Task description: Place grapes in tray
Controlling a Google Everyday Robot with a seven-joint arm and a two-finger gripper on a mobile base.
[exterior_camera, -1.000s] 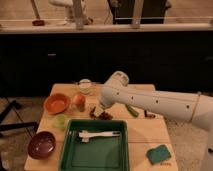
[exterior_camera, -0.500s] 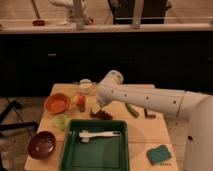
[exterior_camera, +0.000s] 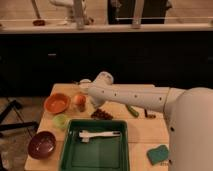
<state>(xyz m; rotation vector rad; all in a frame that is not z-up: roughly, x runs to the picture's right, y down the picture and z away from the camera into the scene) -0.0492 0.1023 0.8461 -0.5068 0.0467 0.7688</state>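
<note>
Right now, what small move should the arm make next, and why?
Probably lower the gripper toward the grapes: they lie on the table just behind the tray, not yet grasped, and the gripper hovers open above them.

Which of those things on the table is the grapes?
Find the big green tray at the front of the table. Just behind its far rim lie the grapes, below the robot's gripper. They are a dark reddish-purple cluster, unlike the orange fruit and green cucumber beside them.
</note>
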